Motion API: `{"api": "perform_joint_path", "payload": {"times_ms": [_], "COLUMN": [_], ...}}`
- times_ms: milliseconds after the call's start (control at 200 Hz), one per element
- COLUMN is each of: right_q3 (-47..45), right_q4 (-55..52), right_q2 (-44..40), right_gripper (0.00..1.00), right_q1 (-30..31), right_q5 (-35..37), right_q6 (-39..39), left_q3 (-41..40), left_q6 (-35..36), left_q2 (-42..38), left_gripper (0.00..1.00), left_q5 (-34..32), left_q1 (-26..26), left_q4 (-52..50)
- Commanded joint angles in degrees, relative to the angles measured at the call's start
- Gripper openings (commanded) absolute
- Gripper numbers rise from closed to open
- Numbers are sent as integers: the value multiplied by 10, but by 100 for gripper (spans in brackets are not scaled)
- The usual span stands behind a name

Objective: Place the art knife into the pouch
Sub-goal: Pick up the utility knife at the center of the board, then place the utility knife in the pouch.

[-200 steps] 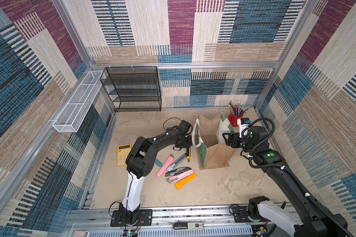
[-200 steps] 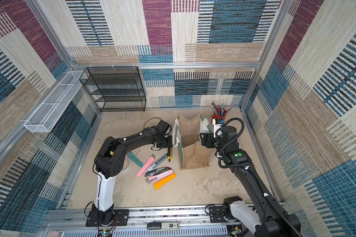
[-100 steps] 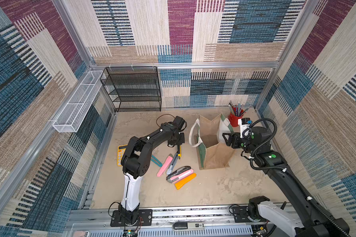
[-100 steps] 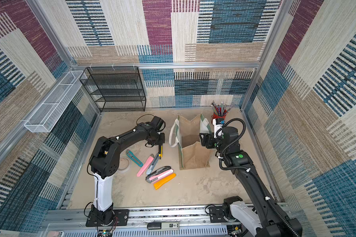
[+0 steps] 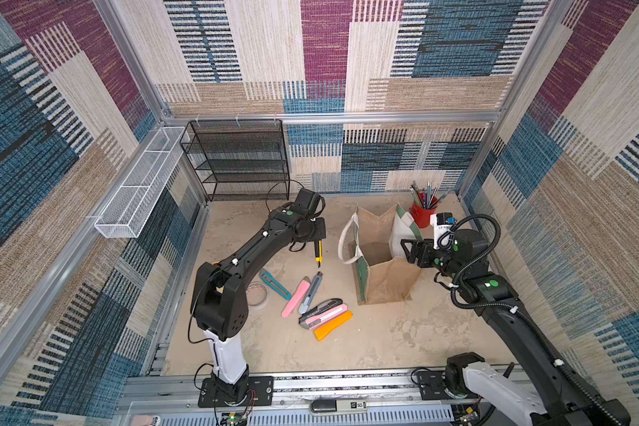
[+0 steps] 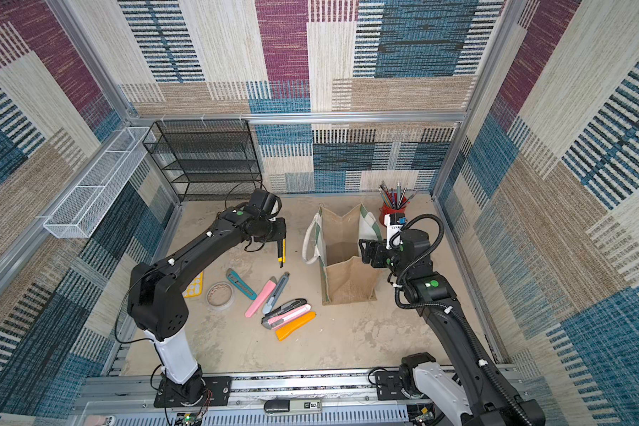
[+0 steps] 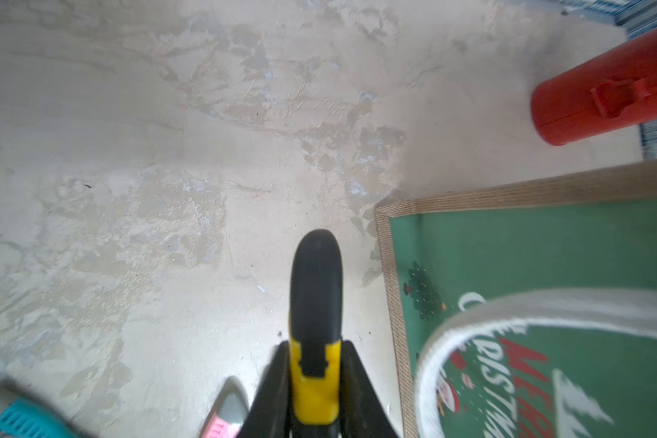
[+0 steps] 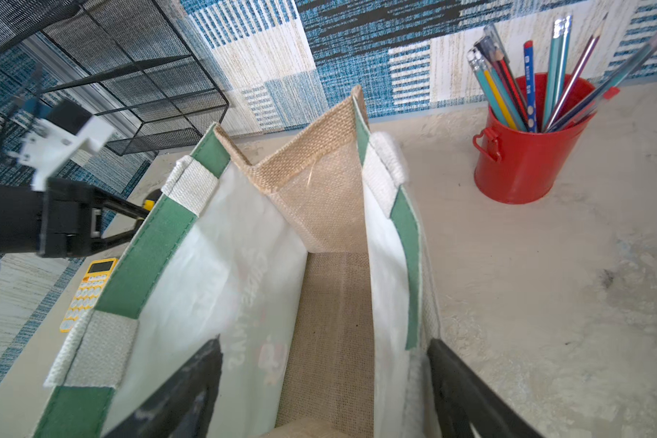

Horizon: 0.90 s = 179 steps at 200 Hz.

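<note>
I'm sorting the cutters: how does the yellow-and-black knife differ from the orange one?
The yellow-and-black knife is clamped in the left tool, off the table; the orange knife lies flat and untouched. The yellow-and-black one is two-coloured and slimmer, the orange one plain and broader. Both are outside the pouch.

a black wire shelf rack (image 5: 238,162) stands against the back wall, and a white wire basket (image 5: 137,184) hangs along the side wall next to it. a red pencil cup (image 5: 423,214) full of pencils and pens sits in the far corner of the beige tabletop (image 5: 403,332). scattered on the table lie a teal cutter (image 5: 275,283), a pink cutter (image 5: 295,298) and a grey cutter (image 5: 310,293) side by side, then a black-and-grey cutter (image 5: 320,308), a second pink cutter (image 5: 327,316) and an orange cutter (image 5: 332,325) packed close together. a roll of tape (image 6: 220,296) lies flat near the teal cutter, with a yellow calculator (image 8: 90,294) just beyond it.
</note>
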Motion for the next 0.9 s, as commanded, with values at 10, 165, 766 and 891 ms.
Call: {"api": "perform_joint_path", "payload": {"times_ms": [10,165,766,891], "right_q3": [7,4,-33,-40], "right_q4": [5,6,27,31], "right_q2": [-5,-3,-28,-37], "right_gripper": [88,88,89,88], "right_q1": [1,1,1,1], "right_q5": [13,6,-22,-27], "right_q6": [-1,8,33,38], "left_q3": [-11,1,206,247], "left_q6": [8,9,21,29], "left_q2": [-44,-92,-25,16], "left_gripper": [0,0,0,0], "left_q5": [0,10,26,36], "left_q1": [-7,-30,-161,-179], "left_q4": [-9,-14,-57,-65]}}
